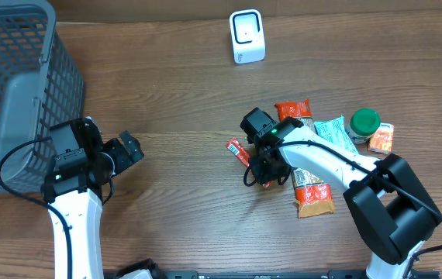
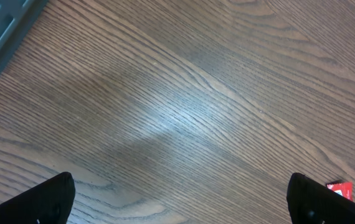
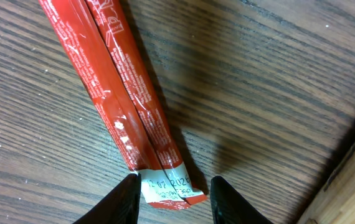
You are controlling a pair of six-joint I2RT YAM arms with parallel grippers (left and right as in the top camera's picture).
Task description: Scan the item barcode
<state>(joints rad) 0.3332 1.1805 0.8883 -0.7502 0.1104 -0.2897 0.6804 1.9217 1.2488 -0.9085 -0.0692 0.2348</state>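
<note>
Overhead looks straight down from high, taking in the whole worktop (image 1: 182, 101). The left wrist view skims bare wood close up, catching the red packet (image 2: 340, 188) at 4 o'clock; the right wrist view looks down on that packet from very near.

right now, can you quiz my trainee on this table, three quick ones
1. True or false: the left fingers hold something.
2. What lies between the right fingers? A) jar B) the end of the red packet C) scanner
3. Which arm is nearer the basket?
Key: 1 false, they are open over bare wood; 2 B; 3 the left arm.
</note>
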